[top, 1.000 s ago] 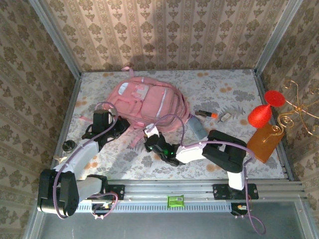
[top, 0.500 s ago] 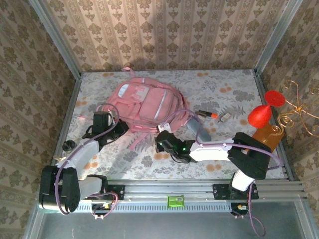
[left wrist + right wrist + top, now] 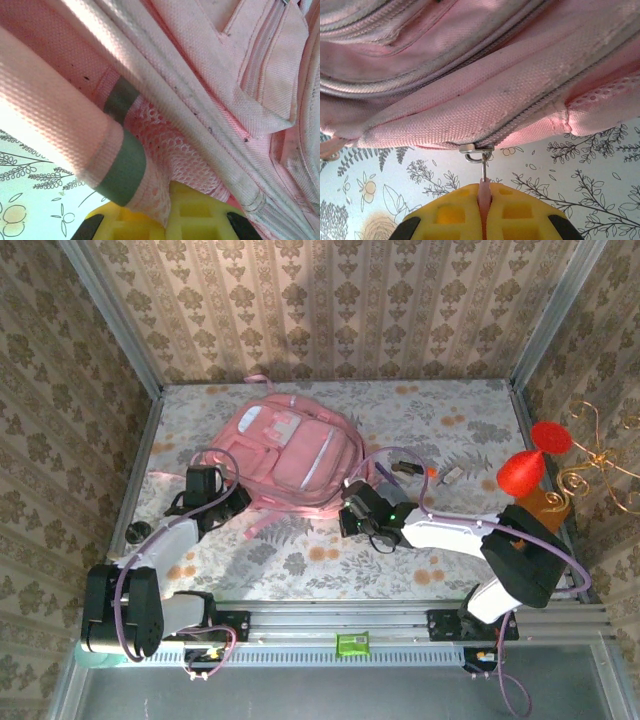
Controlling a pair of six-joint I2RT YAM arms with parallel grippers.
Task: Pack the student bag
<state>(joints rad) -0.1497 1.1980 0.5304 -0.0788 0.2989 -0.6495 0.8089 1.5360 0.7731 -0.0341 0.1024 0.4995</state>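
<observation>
The student bag, a big pink backpack, lies flat at the table's back centre. My left gripper is at its near-left corner. In the left wrist view this gripper is shut on the pink mesh side pocket, beside a strap with a green band. My right gripper is at the bag's near-right edge. Seen from the right wrist, the gripper is shut on the pink zipper pull, which hangs from the metal slider on the zipper line.
A red-tipped marker and a small white item lie right of the bag. A red ornament, an orange-brown box and a gold wire stand crowd the right edge. A small dark object sits at the left edge.
My right gripper has travelled right along the bag's near edge, drawing the zipper pull with it. The bag has shifted slightly. The left gripper has kept its hold and barely moved.
</observation>
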